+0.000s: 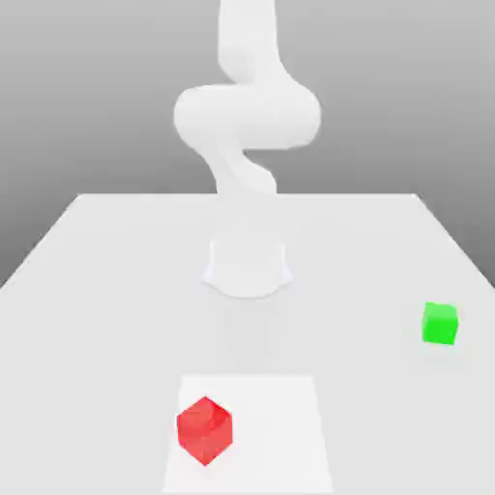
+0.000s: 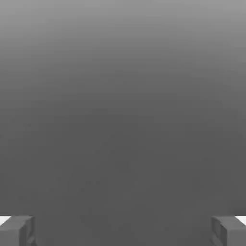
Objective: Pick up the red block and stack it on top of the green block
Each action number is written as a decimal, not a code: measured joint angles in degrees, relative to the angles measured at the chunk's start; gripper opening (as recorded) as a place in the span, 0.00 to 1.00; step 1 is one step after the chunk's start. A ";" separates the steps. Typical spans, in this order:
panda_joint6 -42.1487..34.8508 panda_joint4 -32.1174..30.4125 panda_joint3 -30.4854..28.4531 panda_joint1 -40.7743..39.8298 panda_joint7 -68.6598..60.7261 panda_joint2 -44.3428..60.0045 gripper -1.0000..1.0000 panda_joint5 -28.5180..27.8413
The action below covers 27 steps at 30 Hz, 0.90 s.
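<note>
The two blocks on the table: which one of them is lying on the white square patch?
The red block is on the white patch; the green block sits outside it, toward the exterior view's right.

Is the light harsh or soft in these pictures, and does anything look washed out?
Exterior view: soft, bright light; the white robot arm nearly melts into the pale tabletop, with little shading, while the glossy red cube shows lighter and darker faces. Hand view: a dim grey gradient, darker behind the open gripper.
</note>
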 joint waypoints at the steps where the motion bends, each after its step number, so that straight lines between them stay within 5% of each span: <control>1: 1.07 -0.79 0.55 -0.87 1.69 2.26 0.50 -0.30; 21: 20.90 -15.46 3.76 -10.46 30.33 43.86 0.50 -2.19; 27: 30.21 -15.27 2.19 -9.30 32.96 56.15 0.50 -2.70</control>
